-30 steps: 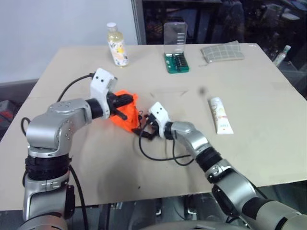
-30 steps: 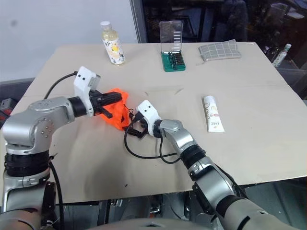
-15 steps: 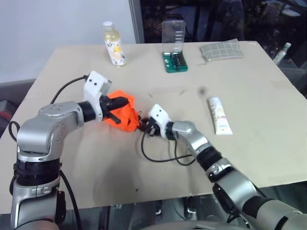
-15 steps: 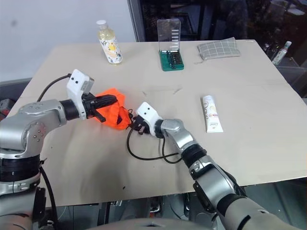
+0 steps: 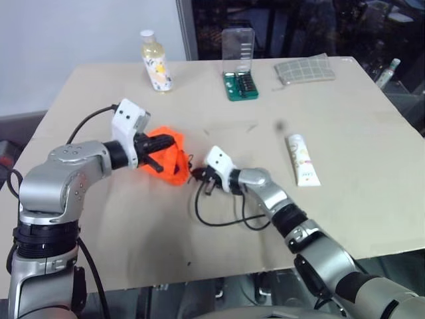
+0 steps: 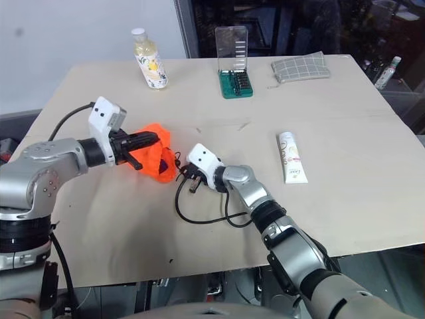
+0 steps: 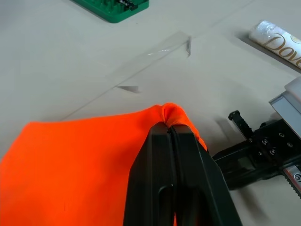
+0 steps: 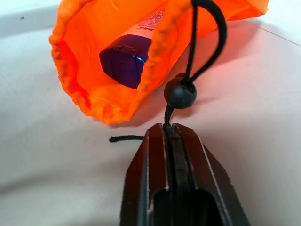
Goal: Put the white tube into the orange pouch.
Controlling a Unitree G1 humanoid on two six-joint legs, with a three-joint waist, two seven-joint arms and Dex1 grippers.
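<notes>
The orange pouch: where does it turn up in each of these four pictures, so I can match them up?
Left eye view: the orange pouch lies left of centre on the table.
Right eye view: left of centre too.
Left wrist view: its fabric, pinched by the left gripper.
Right wrist view: its open mouth, cord held by the right gripper.
Shared landmark: the orange fabric.

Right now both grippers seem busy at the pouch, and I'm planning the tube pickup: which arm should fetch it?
Probably the right. The white tube lies on the robot's right, nearer the right gripper, which pinches only the black cord. The left gripper holds the orange pouch.
</notes>
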